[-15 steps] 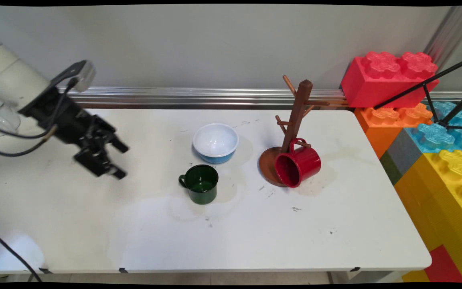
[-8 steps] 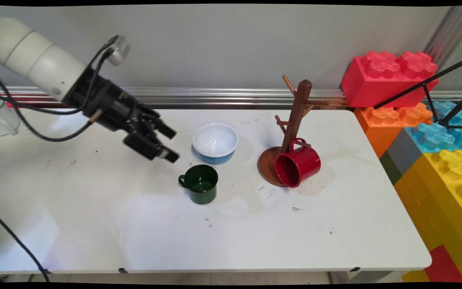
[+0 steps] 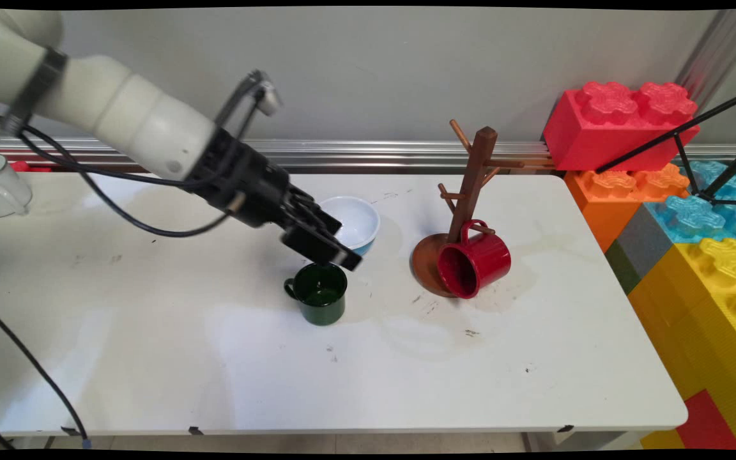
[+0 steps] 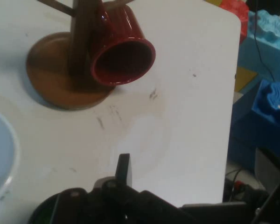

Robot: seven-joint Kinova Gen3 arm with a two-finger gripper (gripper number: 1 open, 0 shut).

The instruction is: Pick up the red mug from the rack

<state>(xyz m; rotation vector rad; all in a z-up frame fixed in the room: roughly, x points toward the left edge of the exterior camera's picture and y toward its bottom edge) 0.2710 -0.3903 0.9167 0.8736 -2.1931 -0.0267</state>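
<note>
- My pincer [image 3: 341,246] hangs just above the green mug [image 3: 318,292], empty, its two fingers apart.
- The green mug stands upright on the desk [image 3: 151,358], handle away from the mug tree [image 3: 464,211], its mouth open to my reach from above.
- The blue-and-white bowl [image 3: 361,220] sits just behind the green mug, partly hidden by my pincer.
- The red mug [image 3: 473,262] leans tilted on the mug tree, its handle hooked on a low peg, which keeps it from rolling.
</note>
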